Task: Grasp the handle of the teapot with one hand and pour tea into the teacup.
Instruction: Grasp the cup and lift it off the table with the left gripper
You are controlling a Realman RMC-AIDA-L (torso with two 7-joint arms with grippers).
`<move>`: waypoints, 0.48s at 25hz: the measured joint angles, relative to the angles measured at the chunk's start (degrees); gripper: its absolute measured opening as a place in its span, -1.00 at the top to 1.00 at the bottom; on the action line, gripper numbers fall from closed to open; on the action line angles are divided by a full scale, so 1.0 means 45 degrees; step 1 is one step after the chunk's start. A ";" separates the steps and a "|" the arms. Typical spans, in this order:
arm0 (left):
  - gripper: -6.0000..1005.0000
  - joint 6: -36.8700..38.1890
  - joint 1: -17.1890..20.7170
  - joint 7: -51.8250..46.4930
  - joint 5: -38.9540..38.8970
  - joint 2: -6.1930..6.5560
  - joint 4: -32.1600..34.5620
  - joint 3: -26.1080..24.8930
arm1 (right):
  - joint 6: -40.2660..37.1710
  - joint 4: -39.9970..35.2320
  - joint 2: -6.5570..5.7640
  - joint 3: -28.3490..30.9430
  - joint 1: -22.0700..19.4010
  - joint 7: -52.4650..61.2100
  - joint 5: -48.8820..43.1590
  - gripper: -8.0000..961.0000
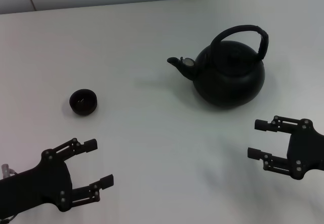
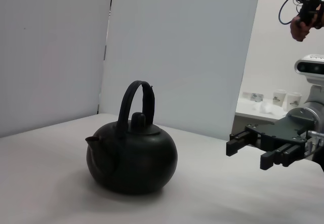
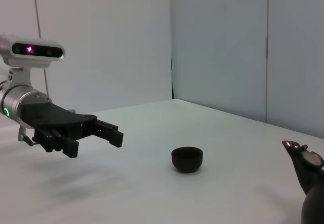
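Pre-grasp: right end effector [image 1: 259,139], jaws apart, lower right, must reach the handle [image 1: 242,33] of the teapot [image 1: 228,74]; left end effector [image 1: 98,163], also apart, idle below the teacup [image 1: 83,102].

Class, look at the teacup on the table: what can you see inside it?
The teacup stands upright, showing only a dark interior with a faint glint; whether it holds tea cannot be told. Its wall hides the inside in the right wrist view.

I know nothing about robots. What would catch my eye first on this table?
The big black teapot, standing right of centre on the white table with its spout toward the tiny black teacup on the left. Nearer the camera, the left end effector and right end effector hover open, touching nothing.
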 joint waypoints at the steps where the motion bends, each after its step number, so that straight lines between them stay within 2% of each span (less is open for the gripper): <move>1: -0.71 0.0005 -0.0001 0.0000 0.0000 0.0001 -0.0001 -0.0001 | 0.0000 -0.0001 0.0002 -0.0010 0.0004 -0.0001 -0.0002 -0.31; 12: -0.71 0.0041 -0.0038 -0.0010 0.0030 0.0008 -0.0003 -0.0002 | -0.0001 0.0000 0.0016 0.0053 0.0017 -0.0006 -0.0007 -0.31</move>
